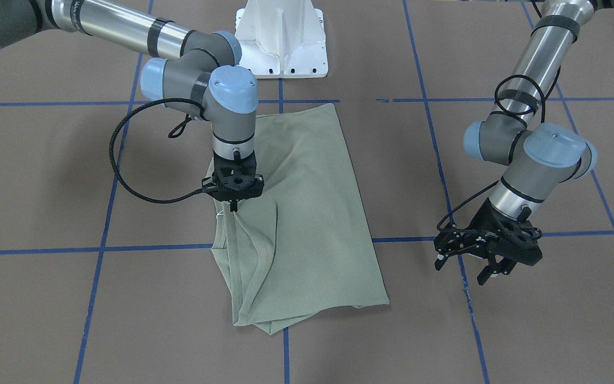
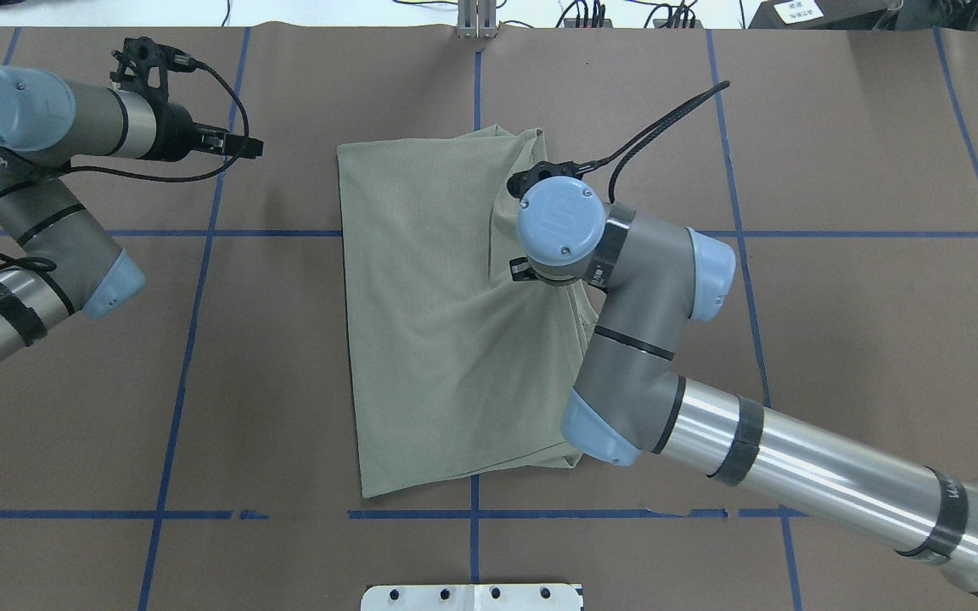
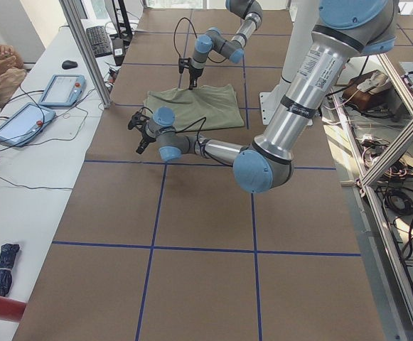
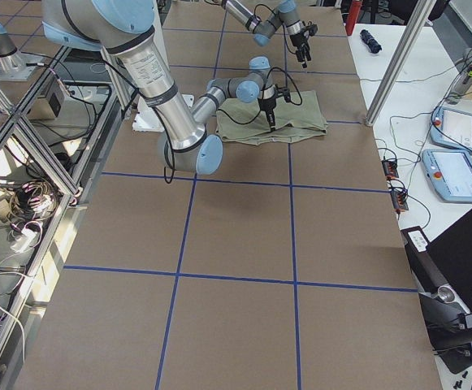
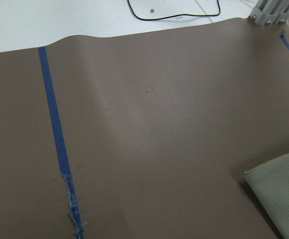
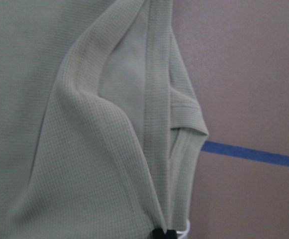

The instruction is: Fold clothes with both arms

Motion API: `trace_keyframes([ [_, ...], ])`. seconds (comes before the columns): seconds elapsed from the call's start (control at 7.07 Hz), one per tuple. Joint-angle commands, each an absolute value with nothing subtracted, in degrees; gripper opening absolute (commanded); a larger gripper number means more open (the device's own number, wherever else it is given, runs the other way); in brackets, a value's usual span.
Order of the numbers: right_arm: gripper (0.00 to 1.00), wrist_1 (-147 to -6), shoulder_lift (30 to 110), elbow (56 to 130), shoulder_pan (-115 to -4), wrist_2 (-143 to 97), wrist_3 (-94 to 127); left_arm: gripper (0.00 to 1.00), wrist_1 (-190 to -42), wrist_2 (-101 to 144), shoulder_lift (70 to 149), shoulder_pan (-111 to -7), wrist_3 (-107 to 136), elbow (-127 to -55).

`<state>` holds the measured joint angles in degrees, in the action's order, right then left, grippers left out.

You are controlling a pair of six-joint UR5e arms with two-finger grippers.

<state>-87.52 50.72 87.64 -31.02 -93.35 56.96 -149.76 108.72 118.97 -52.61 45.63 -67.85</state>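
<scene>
Now R claw (image 1: 234,206) pinches shirt (image 1: 307,224) edge — L claw (image 1: 461,269) well apart.

Illumination is bright, diffuse and overhead. Soft shadows fall on the table (image 1: 46,298) at 9 o'clock in the front-facing view. Glare streaks the right arm (image 2: 803,471) tube. The right wrist view renders the shirt (image 6: 45,149) slightly soft and tints the table purple.

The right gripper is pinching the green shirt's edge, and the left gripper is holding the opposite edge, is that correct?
No. The left gripper holds nothing: the exterior front-facing view shows it open above the brown table, apart from the shirt. The right gripper is pinching the green shirt's edge, as you said.
</scene>
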Motion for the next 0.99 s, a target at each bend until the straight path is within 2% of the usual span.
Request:
trace_keyframes([
  [0.0, 0.26, -87.2, 55.8, 92.4, -31.3, -93.3, 55.6, 1.0, -149.8, 108.7, 118.9, -52.6, 45.7, -67.9],
  [0.14, 0.99, -86.8, 55.9, 92.0, -30.6, -92.8, 56.4, 1.0, -149.8, 108.7, 118.9, -52.6, 45.7, -67.9],
  [0.57, 1.0, -84.7, 55.6, 93.2, -32.8, -94.9, 57.2, 1.0, -149.8, 109.2, 118.9, -52.6, 45.9, -69.0],
  [0.85, 1.0, -71.2, 62.3, 97.8, -33.8, -100.0, 65.7, 1.0, -149.1, 109.2, 118.5, -51.3, 55.8, -73.2],
])
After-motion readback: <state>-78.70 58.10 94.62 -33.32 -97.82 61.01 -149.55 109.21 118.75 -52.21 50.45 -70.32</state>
